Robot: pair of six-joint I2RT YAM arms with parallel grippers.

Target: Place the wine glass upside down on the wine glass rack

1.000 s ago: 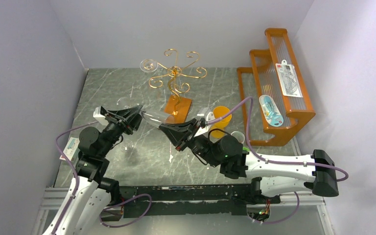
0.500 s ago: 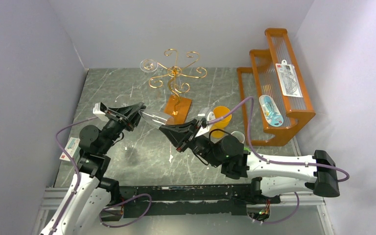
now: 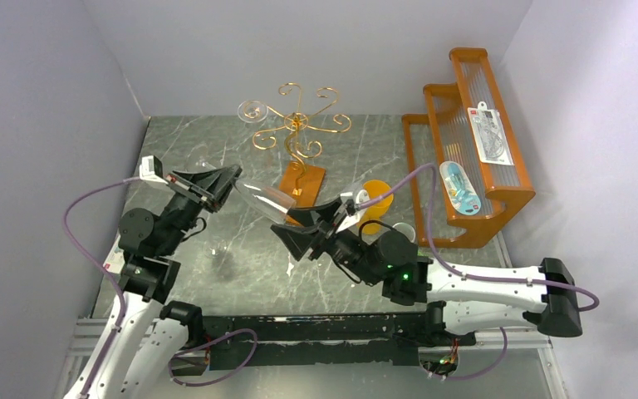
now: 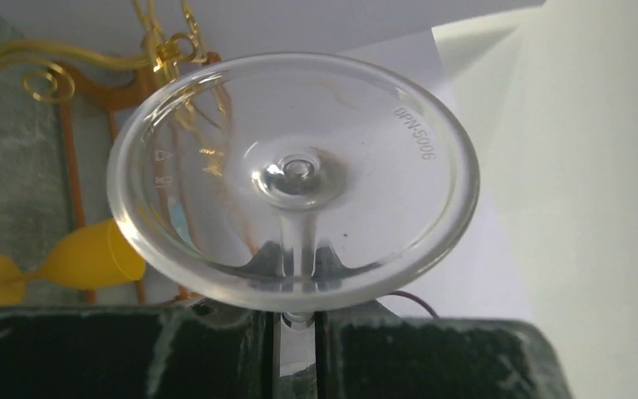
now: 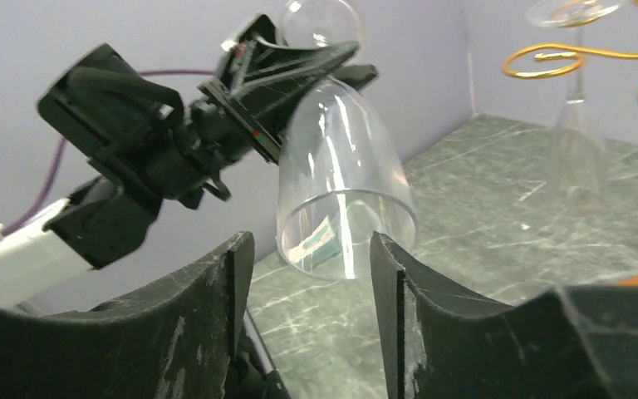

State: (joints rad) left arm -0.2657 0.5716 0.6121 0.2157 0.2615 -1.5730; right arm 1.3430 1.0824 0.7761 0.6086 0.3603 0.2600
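The clear wine glass (image 3: pixel 257 199) hangs tilted in the air over the table, in front of the wine glass rack (image 3: pixel 297 125), a gold wire tree on an orange-brown base (image 3: pixel 306 181). My left gripper (image 3: pixel 231 176) is shut on its stem (image 4: pixel 299 245), just under the round foot (image 4: pixel 357 125). In the right wrist view the bowl (image 5: pixel 341 183) points rim-down toward my right gripper (image 5: pixel 311 266), which is open, its fingers apart from the rim. The right gripper (image 3: pixel 287 224) sits close to the bowl's rim.
Another clear glass (image 3: pixel 253 110) hangs upside down on a left arm of the rack. A yellow glass (image 3: pixel 374 199) lies right of the rack's base, with a white cup (image 3: pixel 403 231) near it. An orange stepped shelf (image 3: pixel 465 150) stands at the right.
My right gripper has opened, let go of the glass bowl and drawn back a little. The left gripper has closed on the stem and lifted the glass a little.
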